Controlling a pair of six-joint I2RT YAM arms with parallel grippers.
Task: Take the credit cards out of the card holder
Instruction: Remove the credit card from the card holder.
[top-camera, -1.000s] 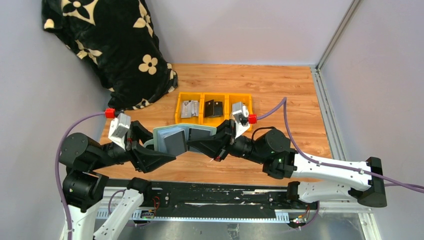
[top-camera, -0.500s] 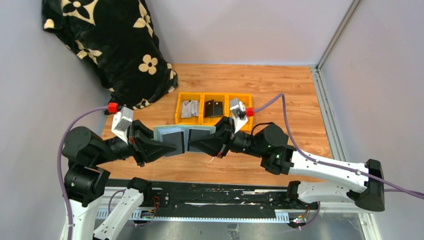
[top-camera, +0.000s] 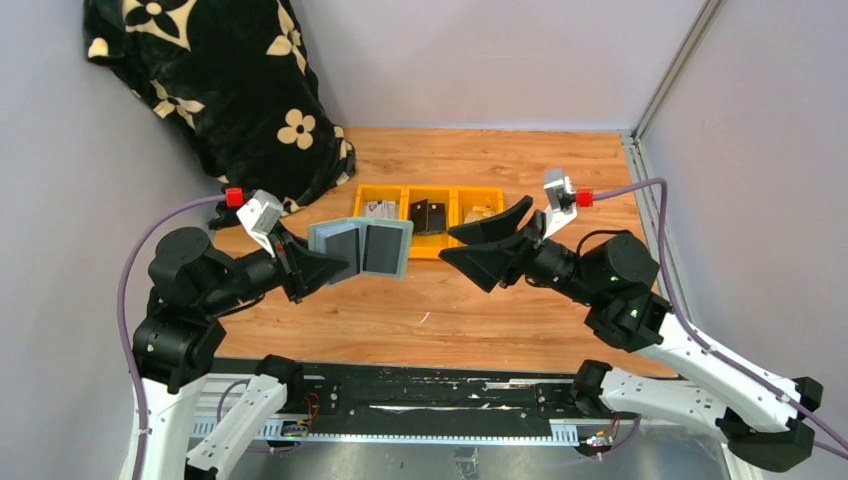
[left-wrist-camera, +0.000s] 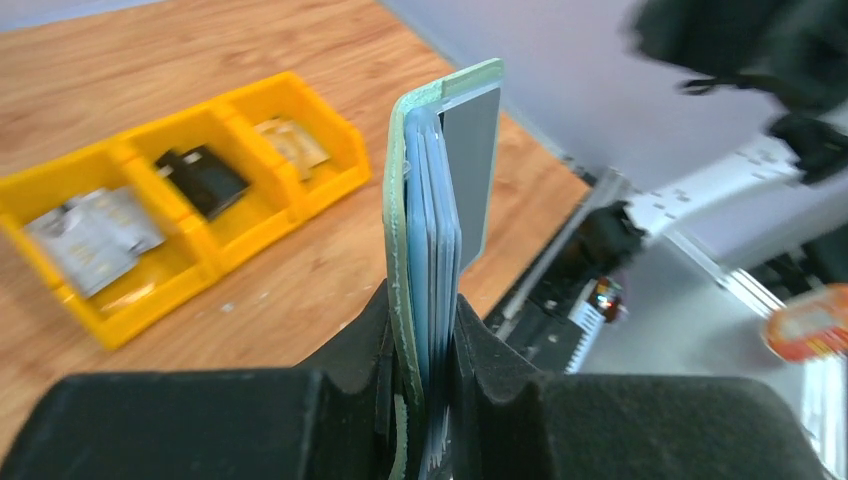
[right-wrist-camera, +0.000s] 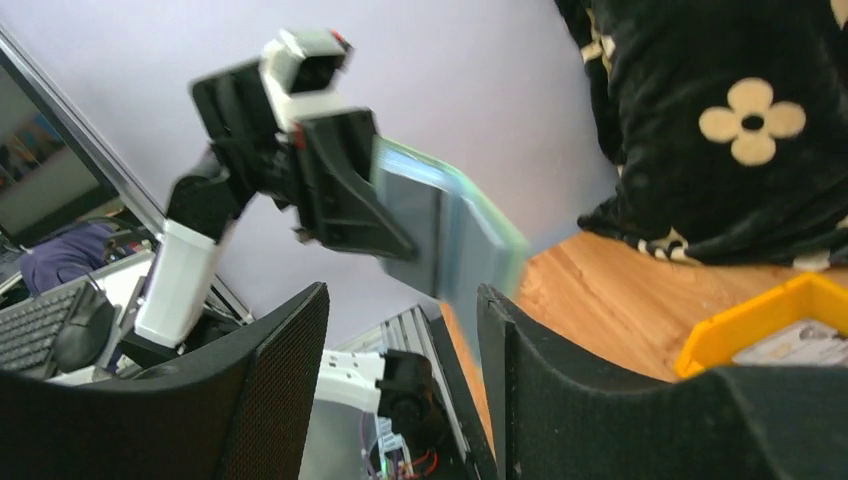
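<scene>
Now, my left tool (top-camera: 335, 270): clamps holder (top-camera: 360, 250) upright, centre frame, presenting cards (left-wrist-camera: 435, 230).
My right tool (top-camera: 447, 244): open, apart.

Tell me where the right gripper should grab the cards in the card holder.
Probably the dark grey card's edge beyond the left gripper, approached from the open inner face; the card holder's green cover blocks the back.

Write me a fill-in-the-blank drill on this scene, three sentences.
The left hand grips the card holder, whose two halves are spread ____.
The right hand, its jaws apart, holds ____.
The yellow bins behind them number ____.
Missing words: open; nothing; three.
</scene>
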